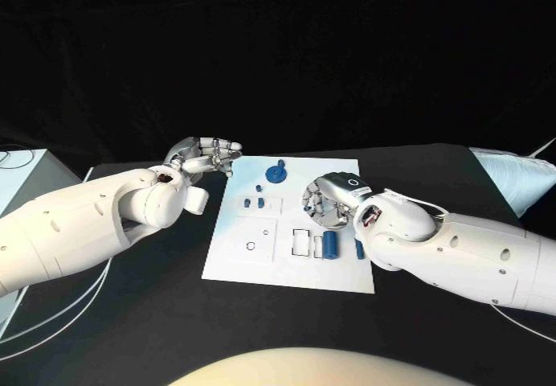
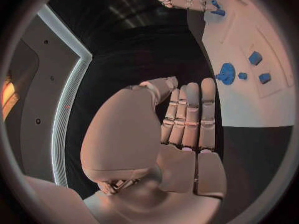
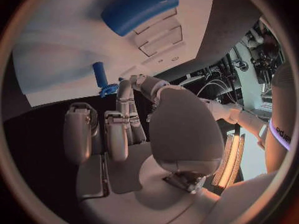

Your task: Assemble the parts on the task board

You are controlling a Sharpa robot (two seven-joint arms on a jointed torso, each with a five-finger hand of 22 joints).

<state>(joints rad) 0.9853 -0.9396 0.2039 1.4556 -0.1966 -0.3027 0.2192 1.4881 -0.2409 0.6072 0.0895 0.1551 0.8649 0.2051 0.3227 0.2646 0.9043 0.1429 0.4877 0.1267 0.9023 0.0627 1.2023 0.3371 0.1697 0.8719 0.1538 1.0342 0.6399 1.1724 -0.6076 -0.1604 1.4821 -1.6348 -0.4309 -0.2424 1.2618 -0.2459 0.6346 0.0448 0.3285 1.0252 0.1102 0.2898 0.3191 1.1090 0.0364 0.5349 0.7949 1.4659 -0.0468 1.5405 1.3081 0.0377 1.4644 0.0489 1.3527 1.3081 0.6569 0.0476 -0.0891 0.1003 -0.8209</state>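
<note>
Here the right hand (image 1: 329, 198) curls its fingers over the task board (image 1: 290, 269), pinching a small blue part (image 3: 109, 89) at the fingertips. Just beside them lies a blue cylinder (image 1: 330, 244) by the white slots. The left hand (image 1: 205, 158) hovers off the board's far left corner, fingers stretched out, holding nothing, near the blue gear (image 1: 275, 173).
</note>
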